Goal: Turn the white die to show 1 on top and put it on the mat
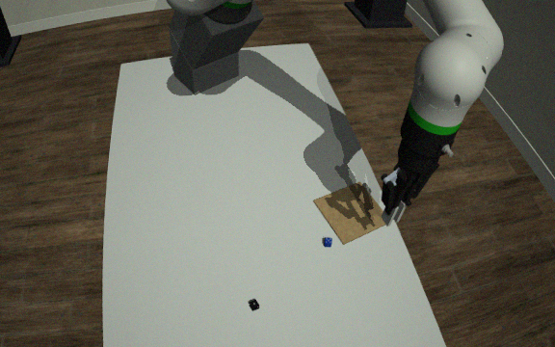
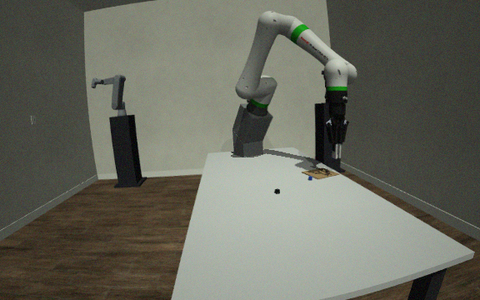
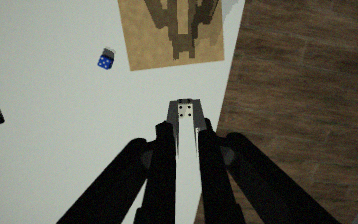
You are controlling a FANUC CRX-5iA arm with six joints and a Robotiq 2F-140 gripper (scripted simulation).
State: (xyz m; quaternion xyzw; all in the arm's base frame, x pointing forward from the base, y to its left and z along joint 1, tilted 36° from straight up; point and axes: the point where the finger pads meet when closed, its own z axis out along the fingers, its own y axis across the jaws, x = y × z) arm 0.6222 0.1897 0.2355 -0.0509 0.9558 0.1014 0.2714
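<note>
Wrist: white die point(image 3: 185, 110) in pincer point(image 3: 185, 112)

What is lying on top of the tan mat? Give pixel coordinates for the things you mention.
On the mat point(image 1: 328, 206) point(image 2: 320, 177) point(image 3: 140, 55) I see only the gripper's point(image 1: 394, 219) point(image 2: 337, 157) point(image 3: 185, 107) shadow, no die. Its underside is covered, so I cannot tell what is beneath.
</note>
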